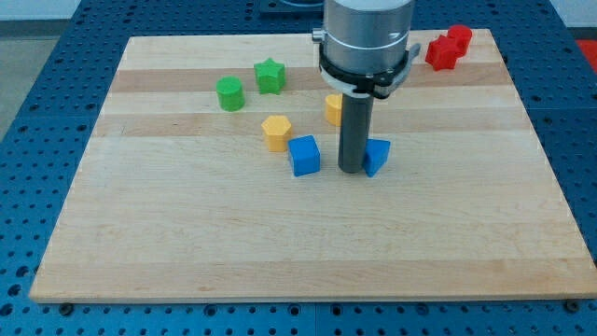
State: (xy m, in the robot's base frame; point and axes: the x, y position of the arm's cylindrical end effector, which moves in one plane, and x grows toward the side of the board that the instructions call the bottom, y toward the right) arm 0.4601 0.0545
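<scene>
My tip [353, 170] rests on the board near the middle, touching or almost touching the left side of a blue block [378, 157] that the rod partly hides. A blue cube [304, 155] stands a short way to the tip's left. A yellow block [276, 132] sits just above and left of that cube. Another yellow block [333, 108] peeks out behind the rod, mostly hidden. Farther to the view's top left are a green cylinder [229, 93] and a green star [270, 75].
Two red blocks [446, 47] sit close together near the board's top right corner. The wooden board [298, 243] lies on a blue perforated table, whose surface shows around all its edges.
</scene>
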